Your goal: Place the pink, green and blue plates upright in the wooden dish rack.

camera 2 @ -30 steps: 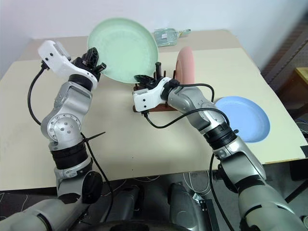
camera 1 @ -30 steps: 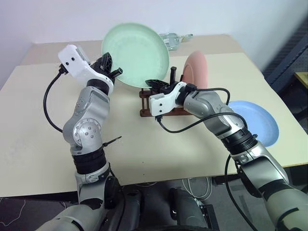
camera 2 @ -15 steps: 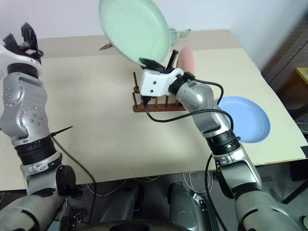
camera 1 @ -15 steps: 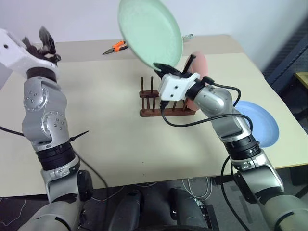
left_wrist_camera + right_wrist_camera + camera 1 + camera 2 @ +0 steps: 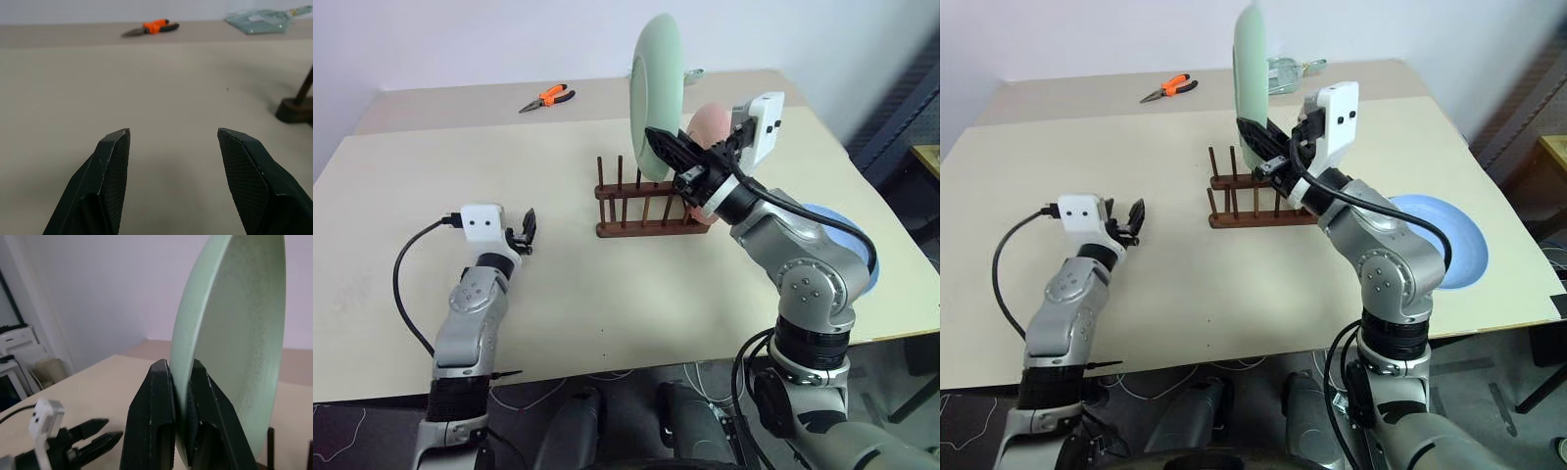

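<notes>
**A:** Status on green plate?

**B:** Held on edge, upright, above the wooden dish rack. Rim is pinched at its lower edge between the two fingers of the right gripper, which are closed tight on it. Whether the plate's bottom edge is seated between the pegs cannot be told.

**A:** Other plates?

**B:** Pink plate is seen standing upright at the rack's right end, partly hidden behind the right arm. Blue plate is lying flat on the table, right of the rack, near the table's right edge, partly covered by the right arm.

**A:** Left side?

**B:** Left gripper is held low over the table, well left of the rack, pointed level toward the far side. Its fingers are spread apart, nothing between them.

**A:** Anything else on the table?

**B:** Orange-handled pliers are seen at the far left. A clear plastic item is lying at the far edge, behind the green plate; what it is cannot be told.
</notes>
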### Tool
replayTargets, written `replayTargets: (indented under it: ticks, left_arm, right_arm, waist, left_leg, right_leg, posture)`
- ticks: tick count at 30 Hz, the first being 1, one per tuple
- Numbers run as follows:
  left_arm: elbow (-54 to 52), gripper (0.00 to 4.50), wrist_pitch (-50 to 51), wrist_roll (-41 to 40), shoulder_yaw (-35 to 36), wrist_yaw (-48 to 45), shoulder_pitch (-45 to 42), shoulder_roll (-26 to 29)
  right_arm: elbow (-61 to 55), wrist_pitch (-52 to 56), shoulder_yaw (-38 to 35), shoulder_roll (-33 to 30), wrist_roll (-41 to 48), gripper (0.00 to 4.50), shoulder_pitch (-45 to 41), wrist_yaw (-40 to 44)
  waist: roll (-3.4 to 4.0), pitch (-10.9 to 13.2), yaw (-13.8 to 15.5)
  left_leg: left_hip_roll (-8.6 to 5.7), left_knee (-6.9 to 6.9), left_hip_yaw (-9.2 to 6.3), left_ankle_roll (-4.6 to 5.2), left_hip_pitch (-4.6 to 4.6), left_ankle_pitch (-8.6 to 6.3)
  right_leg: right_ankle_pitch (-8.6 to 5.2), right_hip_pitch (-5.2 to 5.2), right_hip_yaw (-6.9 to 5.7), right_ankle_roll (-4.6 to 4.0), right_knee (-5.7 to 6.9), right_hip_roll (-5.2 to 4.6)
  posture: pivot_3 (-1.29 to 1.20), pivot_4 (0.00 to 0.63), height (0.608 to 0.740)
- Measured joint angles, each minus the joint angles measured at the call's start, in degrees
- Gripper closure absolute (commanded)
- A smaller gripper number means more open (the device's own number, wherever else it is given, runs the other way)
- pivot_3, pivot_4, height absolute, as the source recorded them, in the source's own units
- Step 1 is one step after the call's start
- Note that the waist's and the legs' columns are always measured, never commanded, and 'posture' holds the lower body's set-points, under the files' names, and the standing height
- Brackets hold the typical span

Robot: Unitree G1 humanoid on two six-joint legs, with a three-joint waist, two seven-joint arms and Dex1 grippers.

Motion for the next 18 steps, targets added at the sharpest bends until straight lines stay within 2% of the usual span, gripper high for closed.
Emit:
replayTargets:
  ticks: [6, 17, 18]
  left_arm:
    - [-1.5, 1.62, -1.4, -0.1, -4.2, -9.0, 7.1, 0.8]
    - [-7.7, 1.62, -2.1, -0.8, -9.6, -20.0, 9.1, 1.9]
    - [-8.3, 1.58, -2.1, -1.1, -10.1, -21.1, 9.3, 2.1]
  right_arm:
    - [1.7, 0.8, -0.1, -2.6, 0.4, 4.50, 1.4, -1.2]
    - [8.0, 1.1, 0.6, -4.4, 0.1, 4.50, 1.4, -0.9]
    - [8.4, 1.1, 0.6, -4.6, 0.1, 4.15, 1.4, -0.8]
  waist:
    - [0.04, 0.0, 0.1]
    - [0.06, 0.0, 0.1]
    - [0.08, 0.0, 0.1]
  left_leg:
    - [-0.02, 0.05, 0.05, 0.02, -0.03, -0.01]
    - [0.00, 0.06, 0.05, 0.03, -0.06, -0.01]
    - [0.00, 0.07, 0.04, 0.03, -0.06, 0.00]
  right_leg:
    - [0.00, 0.03, 0.01, 0.00, -0.06, -0.04]
    - [-0.01, 0.03, -0.01, 0.00, -0.08, -0.03]
    - [-0.01, 0.03, -0.01, -0.01, -0.08, -0.03]
  posture:
    - [0.00, 0.150, 0.739]
    - [0.00, 0.150, 0.739]
    - [0.00, 0.150, 0.739]
